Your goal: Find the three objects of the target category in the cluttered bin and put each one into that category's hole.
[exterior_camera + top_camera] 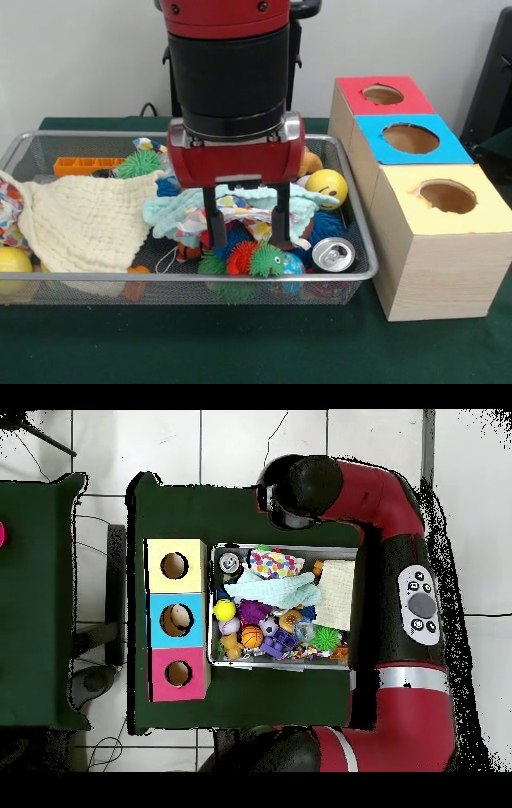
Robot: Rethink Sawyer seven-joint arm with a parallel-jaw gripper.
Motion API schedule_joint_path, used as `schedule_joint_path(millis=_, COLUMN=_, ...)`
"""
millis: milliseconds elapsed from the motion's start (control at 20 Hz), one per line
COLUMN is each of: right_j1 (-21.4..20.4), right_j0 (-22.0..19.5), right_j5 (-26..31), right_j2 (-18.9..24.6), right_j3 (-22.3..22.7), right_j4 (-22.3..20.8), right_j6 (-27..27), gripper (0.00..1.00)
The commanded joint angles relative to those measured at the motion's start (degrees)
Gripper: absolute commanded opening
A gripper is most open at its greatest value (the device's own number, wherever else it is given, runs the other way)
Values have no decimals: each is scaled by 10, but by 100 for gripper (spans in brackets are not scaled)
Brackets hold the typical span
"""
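Nearest the camera runs the front rim of the wire bin (192, 280), and from there I work down in size. My arm (228, 64) comes straight down by the bin's front rim. Well to the right stand three boxes (436, 240), yellow nearest, then blue, then red farthest, each with a hole on top. A cream cloth (80, 220) covers the left half of the bin and a pale green cloth (180, 212) lies across the centre, hiding whatever is beneath. My claw (247, 228) hangs with its fingers spread apart, holding nothing, tips well above the small toys. Below them sit a spiky orange ball (242, 258) and a spiky green ball (267, 260), side by side, which I judge to be the target kind. A can (332, 254) lies close on the right. To do this well I should centre on one ball, keep the cloth edge out of my fingers, and close gently
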Motion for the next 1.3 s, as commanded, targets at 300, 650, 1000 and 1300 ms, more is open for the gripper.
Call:
schedule_joint_path(millis=300, right_j1=-17, right_j0=-15, right_j5=-28, right_j2=-17, right_j3=121, right_j4=-9, right_j6=25, gripper=100)
schedule_joint_path(millis=650, right_j1=-10, right_j0=-14, right_j5=-34, right_j2=-24, right_j3=135, right_j4=-12, right_j6=28, gripper=100)
schedule_joint_path(millis=1000, right_j1=-9, right_j0=-1, right_j5=-27, right_j2=-54, right_j3=123, right_j4=-15, right_j6=76, gripper=100)
schedule_joint_path(millis=1300, right_j1=4, right_j0=14, right_j5=-8, right_j2=-93, right_j3=98, right_j4=-9, right_j6=127, gripper=100)
